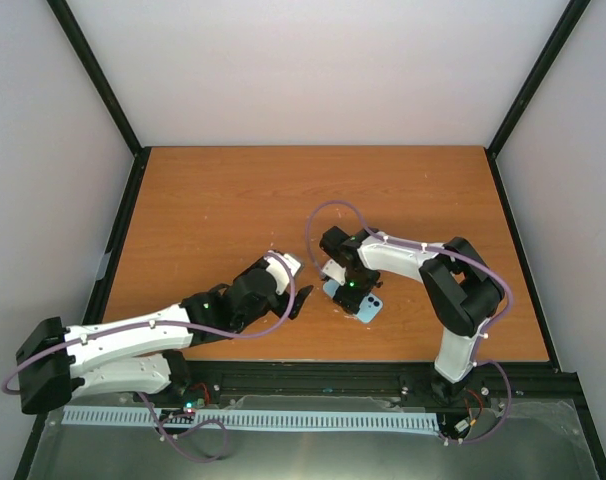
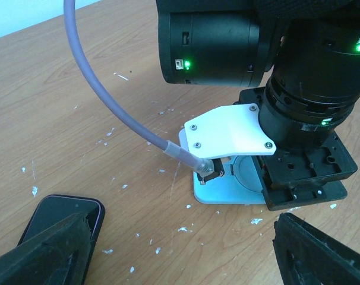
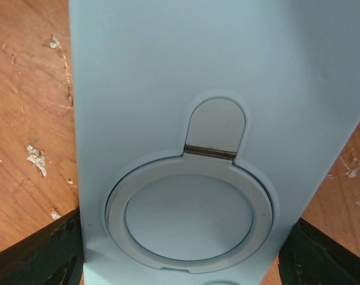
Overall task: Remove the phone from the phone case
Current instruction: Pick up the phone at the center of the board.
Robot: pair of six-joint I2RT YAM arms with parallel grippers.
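Straddles the light-blue phone case [image 3: 180, 89] with the right gripper [image 3: 180, 256], one dark finger [image 3: 49, 252] at each long edge, jaws set wide to span the case's width. Cannot tell from the wrist view whether pressing on those edges or merely flanking them. Finds the case flat on the wooden table [image 2: 67, 89], back up, ring stand [image 3: 189, 217] folded in and facing the camera. Reads as a pinning posture, to stop the light shell sliding or lifting.

Shows the phone [image 2: 64, 217] already outside the case: dark, lying flat on the table, near the case but not touching it, on the left arm's side of it. Has the left gripper [image 2: 183, 240] gaping wide and empty, aimed at the case from that same side, with one finger [image 2: 43, 255] partly over the phone's near end; well above, not touching. Suggests, as a judgement, a separation essentially done, with the phone parked clear of the case.

Hangs the right arm's purple cable [image 2: 103, 95] above the table on the phone's side of the case, clear of both. Shows white flecks [image 2: 183, 228] scattered on the wood around the case; no bearing on the grip.

Calls next, most likely, for letting go of the case and backing both arms away. Risks tipping the case if caught by the jaws.
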